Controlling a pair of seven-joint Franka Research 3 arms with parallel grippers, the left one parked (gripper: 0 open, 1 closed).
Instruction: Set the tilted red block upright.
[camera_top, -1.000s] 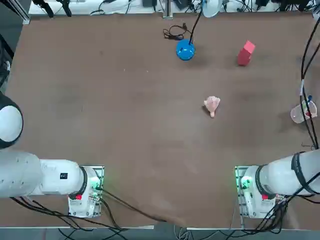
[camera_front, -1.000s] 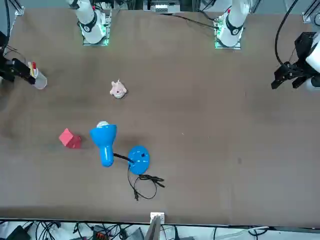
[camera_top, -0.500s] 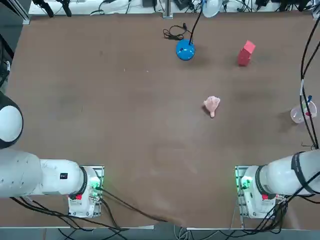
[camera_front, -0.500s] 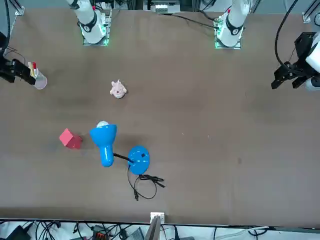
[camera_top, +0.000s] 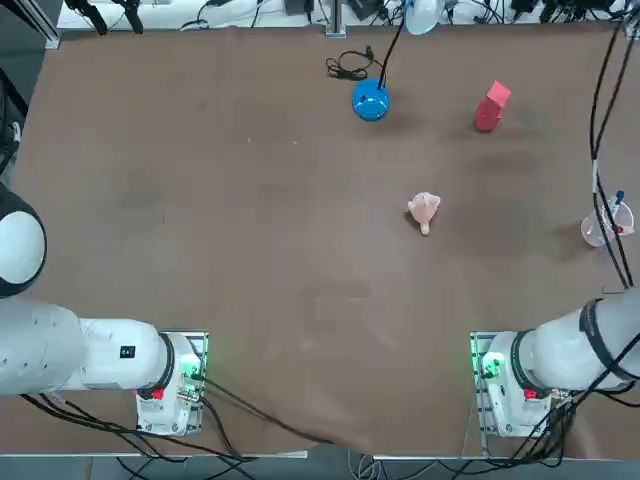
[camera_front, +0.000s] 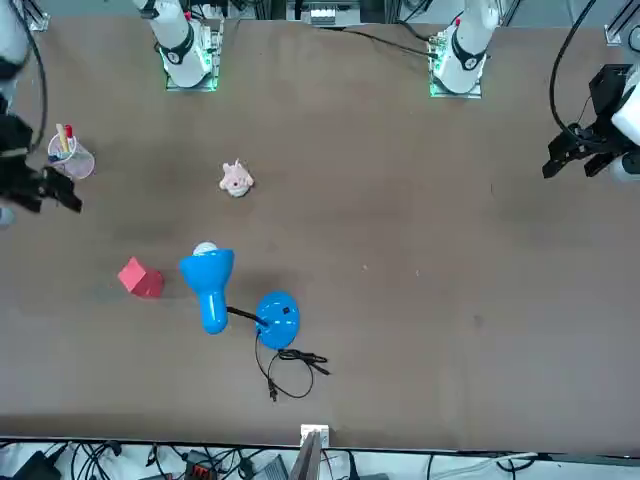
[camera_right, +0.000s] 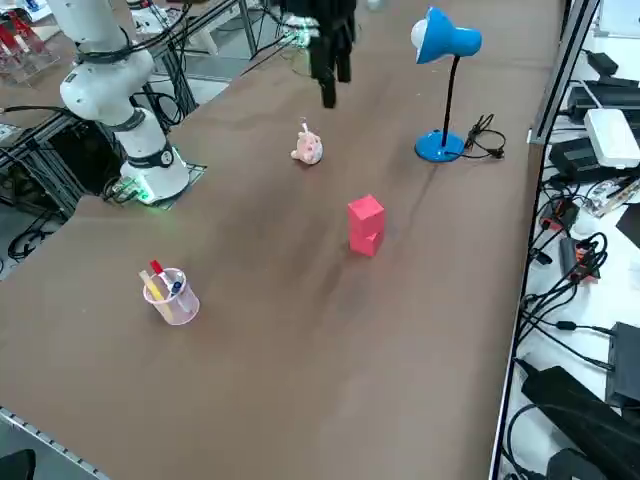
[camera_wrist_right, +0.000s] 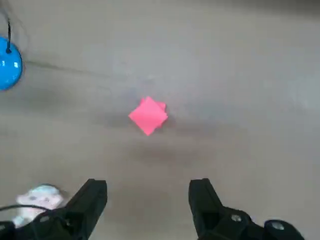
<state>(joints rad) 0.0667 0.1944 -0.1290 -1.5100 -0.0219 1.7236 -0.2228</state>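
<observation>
Directions are read from the table's centre, on a clock face laid over the top view with twelve at its far edge. The red block (camera_top: 492, 106) is found near two o'clock on the table (camera_top: 300, 250), untouched; a taller-than-wide form is seen, its exact lean cannot be told. The right gripper (camera_wrist_right: 148, 187) is held raised over the table, apart from the block, and is seen between nine and ten o'clock in the front view. Its fingers (camera_wrist_right: 90, 200) are spread wide, with nothing gripped. The blue lamp's base (camera_top: 370, 100) is noted between twelve and one, the pale pink toy (camera_top: 424, 210) between two and three, the cup of pens (camera_right: 172, 300) at about three o'clock
</observation>
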